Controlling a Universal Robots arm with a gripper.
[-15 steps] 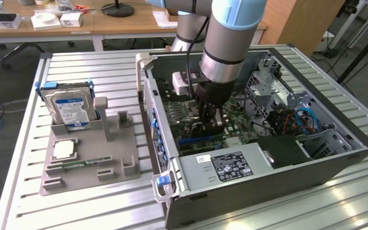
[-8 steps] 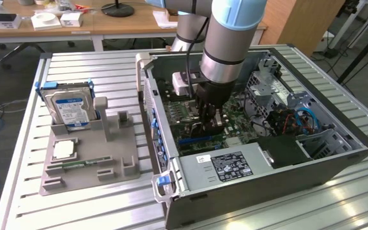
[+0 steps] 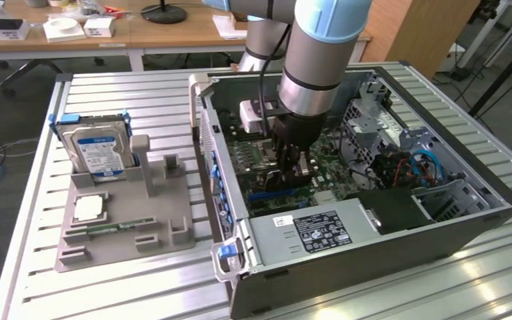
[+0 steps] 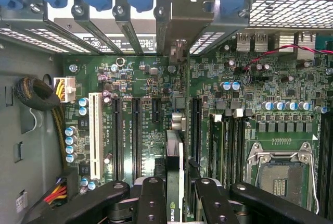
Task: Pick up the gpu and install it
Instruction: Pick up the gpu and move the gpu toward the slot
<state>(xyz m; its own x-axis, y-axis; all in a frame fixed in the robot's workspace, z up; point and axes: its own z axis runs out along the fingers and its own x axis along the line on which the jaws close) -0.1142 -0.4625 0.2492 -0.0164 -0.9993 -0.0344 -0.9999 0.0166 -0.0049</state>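
Observation:
The gpu (image 4: 175, 156) shows edge-on in the wrist view, a thin card with a dark face, standing upright over the green motherboard (image 4: 140, 78) between its long black slots. Its metal bracket (image 4: 181, 23) reaches the row of rear slot openings with blue clips. My gripper (image 4: 177, 187) is shut on the card, one black finger on each side of it. In the exterior view my gripper (image 3: 293, 163) reaches down inside the open computer case (image 3: 238, 267), with the gpu (image 3: 281, 181) under it, low over the board.
A grey holder tray (image 3: 163, 237) at the exterior view's left carries a silver hard drive (image 3: 101, 150), a processor chip (image 3: 89, 208) and a memory stick (image 3: 105, 229). Inside the case are the power supply (image 3: 323, 230), blue cables (image 3: 425, 167), drive cages and the processor socket (image 4: 281, 174).

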